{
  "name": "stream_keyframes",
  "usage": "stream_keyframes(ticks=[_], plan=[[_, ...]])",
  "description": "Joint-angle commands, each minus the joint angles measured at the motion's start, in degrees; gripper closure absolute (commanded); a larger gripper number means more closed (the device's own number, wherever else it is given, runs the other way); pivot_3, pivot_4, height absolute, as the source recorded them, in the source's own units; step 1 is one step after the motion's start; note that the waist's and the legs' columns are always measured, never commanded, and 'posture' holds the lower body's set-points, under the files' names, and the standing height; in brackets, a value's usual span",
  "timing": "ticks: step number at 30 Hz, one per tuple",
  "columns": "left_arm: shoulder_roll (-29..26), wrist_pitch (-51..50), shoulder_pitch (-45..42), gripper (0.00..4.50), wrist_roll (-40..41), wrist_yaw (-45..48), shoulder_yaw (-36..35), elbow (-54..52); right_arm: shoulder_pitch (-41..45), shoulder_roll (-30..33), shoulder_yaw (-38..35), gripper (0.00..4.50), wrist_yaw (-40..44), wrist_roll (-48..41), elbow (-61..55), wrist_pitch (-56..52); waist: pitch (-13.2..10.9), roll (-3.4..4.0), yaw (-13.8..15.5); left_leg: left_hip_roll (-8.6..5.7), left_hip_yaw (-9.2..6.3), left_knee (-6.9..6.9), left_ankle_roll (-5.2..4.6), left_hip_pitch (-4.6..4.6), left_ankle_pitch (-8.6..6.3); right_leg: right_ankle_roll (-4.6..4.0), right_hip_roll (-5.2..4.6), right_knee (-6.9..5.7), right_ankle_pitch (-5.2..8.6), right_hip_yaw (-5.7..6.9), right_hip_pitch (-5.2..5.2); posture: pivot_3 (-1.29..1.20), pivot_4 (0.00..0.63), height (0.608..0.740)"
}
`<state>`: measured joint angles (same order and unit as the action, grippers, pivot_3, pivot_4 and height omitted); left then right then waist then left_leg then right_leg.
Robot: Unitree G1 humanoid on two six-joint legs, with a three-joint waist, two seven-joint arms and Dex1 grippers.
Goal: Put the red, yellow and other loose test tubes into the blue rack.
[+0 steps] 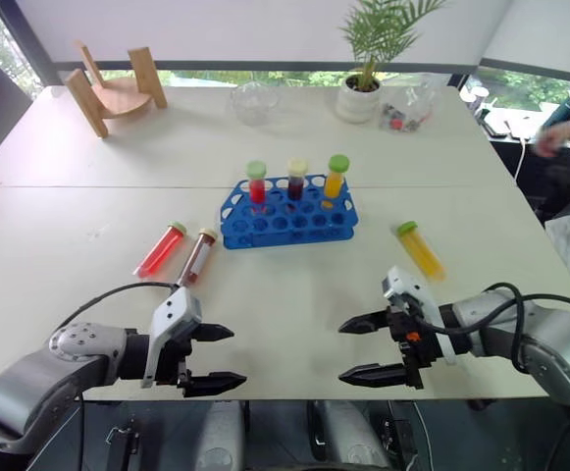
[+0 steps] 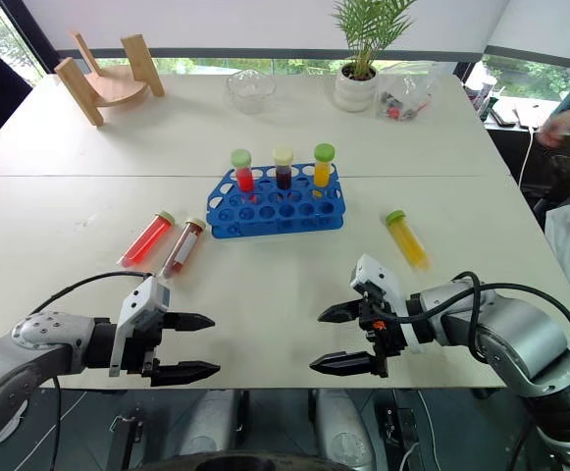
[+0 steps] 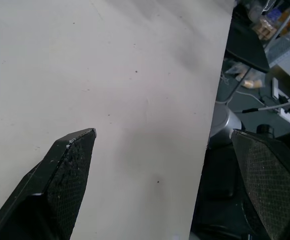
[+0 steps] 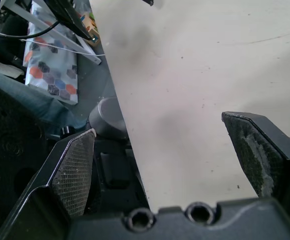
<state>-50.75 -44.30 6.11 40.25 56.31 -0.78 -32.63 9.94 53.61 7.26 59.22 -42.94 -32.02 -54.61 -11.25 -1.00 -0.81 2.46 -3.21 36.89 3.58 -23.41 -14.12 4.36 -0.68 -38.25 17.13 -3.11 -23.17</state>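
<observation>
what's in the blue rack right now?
The blue rack holds three upright capped tubes in its back row: red, dark red and yellow-orange. Their bottoms are hidden inside the holes.

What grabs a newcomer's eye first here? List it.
The blue rack at mid-table, three capped tubes standing in its far row. Two red tubes lie to its left, a yellow tube to its right. Nearest, the left gripper and right gripper hover open and empty.

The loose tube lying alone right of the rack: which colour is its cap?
Green, on the yellow tube; clearest in the left eye view.
</observation>
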Motion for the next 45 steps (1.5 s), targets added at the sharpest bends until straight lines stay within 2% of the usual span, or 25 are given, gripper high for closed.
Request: stream_keyframes(ticks=[1,14,23,27,30,32,36,40,42,45], plan=[[0.01,-0.50,-0.34,0.08,1.55,0.15,-0.52,-1.62,0.27,-0.02,-0.61,0.00,0.32,-0.67,-1.97,0.80,0.00,0.00,0.00,0.00,0.00,0.00,0.00,0.00,0.00,0.00,0.00,0.00,0.00,0.00,0.00,0.00,0.150,0.740],[1.28,-0.45,-0.51,0.08,1.78,-0.73,0.09,-2.16,0.43,0.01,0.57,0.00,-0.34,0.02,-2.37,0.67,0.00,0.00,0.01,0.00,0.00,0.01,0.00,0.00,0.00,0.01,0.00,0.00,0.00,0.00,0.01,0.00,0.150,0.740],[4.05,0.08,-4.86,0.08,-0.84,-2.56,3.48,0.30,2.34,1.13,-1.89,0.00,-1.92,1.35,-0.36,0.40,0.00,0.00,0.03,-0.01,-0.01,0.05,0.00,0.01,0.00,0.04,0.01,0.00,-0.02,0.00,0.04,0.00,0.150,0.740],[7.24,-2.08,-8.54,0.08,2.57,-3.71,2.76,1.36,6.57,2.32,-7.07,0.00,-3.06,-3.53,0.73,-5.45,0.01,0.00,0.05,-0.01,-0.02,0.09,0.00,0.01,0.00,0.18,0.01,-0.01,-0.11,0.00,0.07,0.00,0.150,0.740],[4.67,-1.75,-14.79,0.08,2.14,0.13,2.48,3.50,19.16,3.33,-11.45,0.00,-5.26,-5.14,8.20,-10.16,-0.04,0.05,-0.27,-0.01,-0.02,0.12,0.00,0.02,0.00,0.17,0.02,-0.02,-0.15,0.01,0.08,0.00,0.150,0.740],[1.12,0.09,-23.98,0.08,1.10,5.09,2.26,5.60,32.05,6.81,-6.84,0.00,-4.13,1.73,19.17,-10.22,-0.20,0.24,-0.23,0.00,0.00,0.18,0.00,0.02,0.02,-0.02,0.06,-0.04,-0.26,0.00,0.00,0.00,0.150,0.740],[-2.67,4.67,-35.13,0.08,-2.32,11.14,3.64,8.85,47.90,10.24,8.56,0.00,2.21,13.57,35.43,-11.31,-0.15,0.20,-0.06,-0.01,0.04,0.06,0.02,-0.01,0.05,-0.05,0.04,0.19,-0.26,0.03,0.00,0.00,0.150,0.740],[-4.02,9.32,-39.17,0.08,-7.22,13.74,5.81,10.13,57.57,7.77,21.05,0.00,9.12,24.30,50.91,-9.73,-0.17,0.22,-0.49,-0.01,0.28,0.03,-0.39,-0.13,-0.21,0.31,-0.01,0.24,-0.33,-0.10,-0.14,0.00,0.150,0.740],[-4.47,11.62,-38.98,0.08,-9.29,14.38,5.99,9.88,62.10,3.97,26.52,0.00,12.31,29.18,61.52,-9.85,-0.25,0.38,-0.58,-0.01,0.39,0.04,-0.63,-0.24,-0.35,0.36,-0.01,0.17,-0.28,-0.19,-0.35,0.00,0.150,0.740],[-4.11,12.05,-38.15,0.08,-10.00,13.35,5.45,8.39,66.13,-0.35,31.17,0.00,16.75,34.81,73.27,-7.06,-0.28,0.45,-0.55,0.01,0.43,0.10,-0.61,-0.92,-0.32,0.34,0.03,-0.10,-0.27,-0.25,-1.18,0.00,0.150,0.740]])
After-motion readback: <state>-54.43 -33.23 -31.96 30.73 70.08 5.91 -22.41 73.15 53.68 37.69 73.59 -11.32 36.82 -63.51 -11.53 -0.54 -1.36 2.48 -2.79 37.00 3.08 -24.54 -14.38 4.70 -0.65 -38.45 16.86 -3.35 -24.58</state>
